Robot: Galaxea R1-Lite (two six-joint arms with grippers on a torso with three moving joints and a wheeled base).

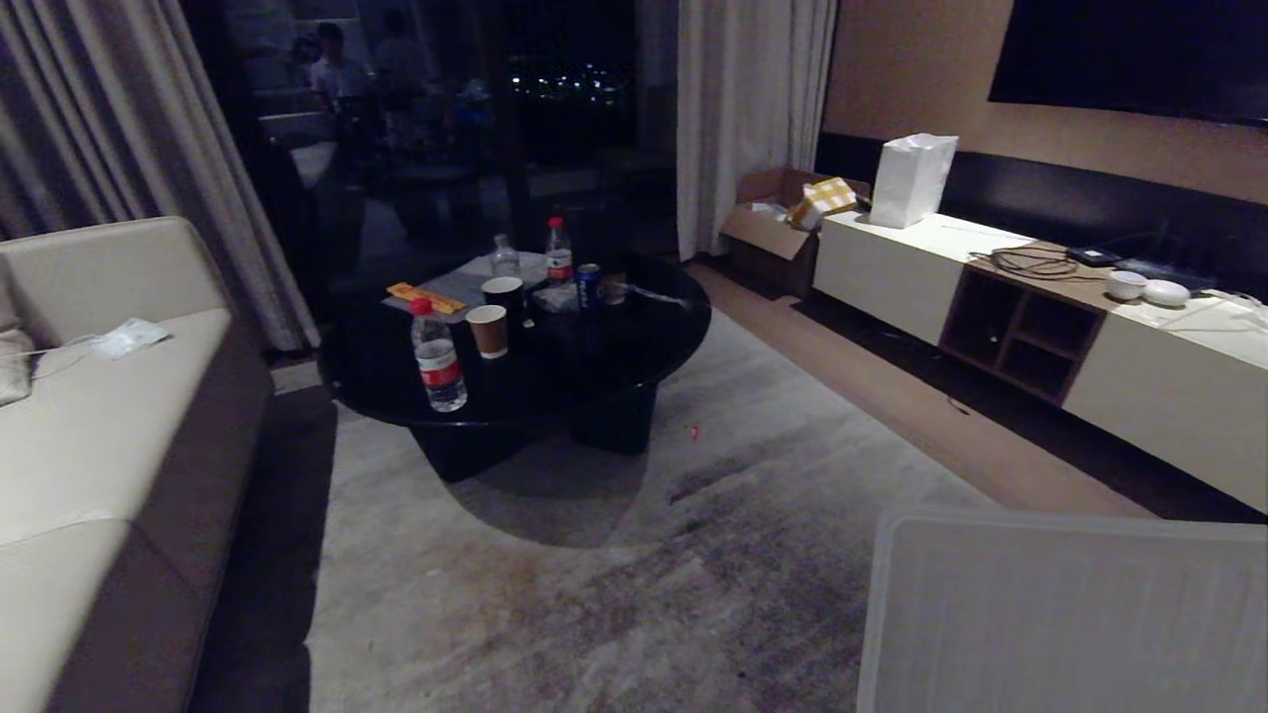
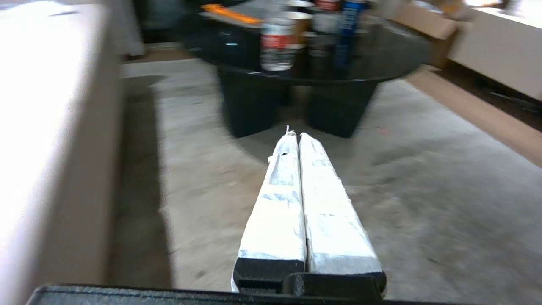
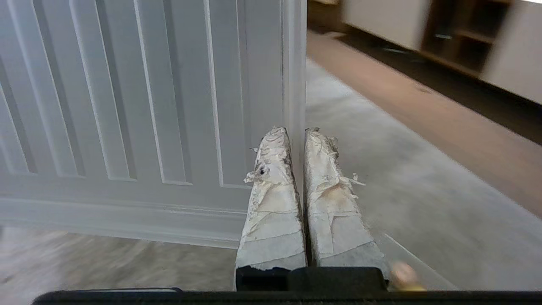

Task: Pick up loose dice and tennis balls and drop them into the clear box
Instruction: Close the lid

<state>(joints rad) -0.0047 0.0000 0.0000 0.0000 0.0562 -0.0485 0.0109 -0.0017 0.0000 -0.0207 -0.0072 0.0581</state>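
Fingers of the left gripper are pressed together on nothing, pointing over the grey carpet toward the round black table at twelve o'clock; fingers of the right gripper are closed, in line with the edge of a ribbed clear panel, possibly touching or gripping it.

No dice and no tennis balls can be found in any view, and whether the clear box is in view is not plain; judging by that, the task seems barely begun, with searching still to do and every pick and drop left.

From the head, neither arm shows; the ribbed panel sits cut off at five o'clock, so whether it belongs to a box cannot be told; the sofa lies at nine o'clock; bottles and cups crowd the table; a tiny red speck on the carpet is too small to name.
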